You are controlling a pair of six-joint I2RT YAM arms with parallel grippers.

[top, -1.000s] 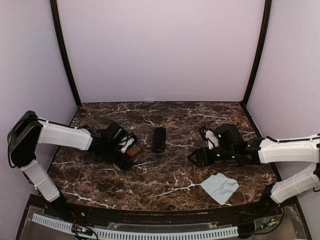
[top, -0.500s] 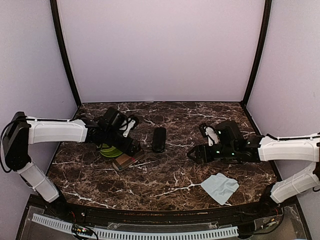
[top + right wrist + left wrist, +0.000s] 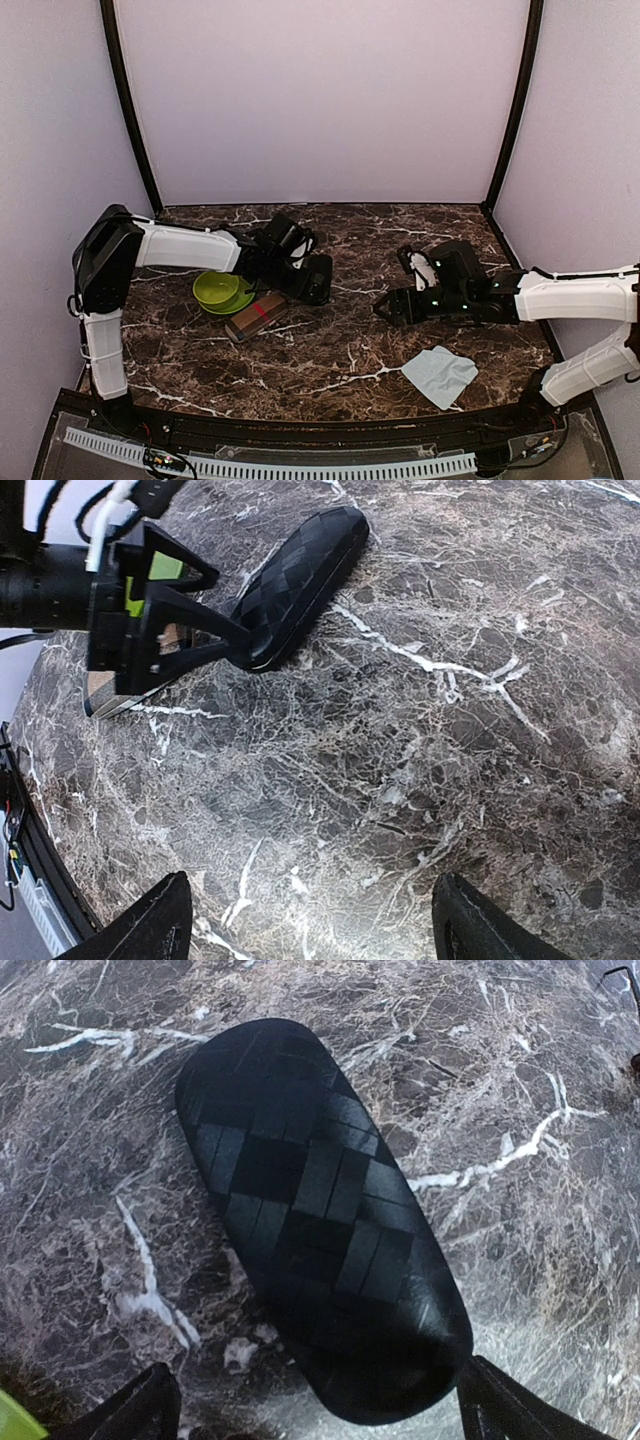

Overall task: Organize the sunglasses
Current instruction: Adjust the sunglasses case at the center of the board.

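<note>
The black case (image 3: 318,278) lies shut near the middle of the tabletop (image 3: 340,355), a little toward the left edge, its long axis running from far edge to near edge; the left gripper (image 3: 318,1375) straddles the case's near end with its jaws spread wide, one finger (image 3: 140,1415) on each flank and marble showing between at least the left one and the shell; that stance suits a grasp across the narrow width, probably to steady or lift the case so it can be opened.

The right gripper (image 3: 310,880) hangs low over bare marble to the right of the middle, jaws also spread and nothing between them; it points at the case, likely waiting to help.

The sunglasses cannot be made out plainly; a thin black wire loop (image 3: 405,262) shows beside the right wrist, toward the far edge, and whether it is a frame or a cable I cannot tell; a pair may sit inside a case, hidden.

Toward the left edge sits a green bowl (image 3: 220,290), with a brown striped case (image 3: 255,317) just beside it on its near side; a light blue cloth (image 3: 440,375) lies crumpled close to the near edge on the right.
</note>
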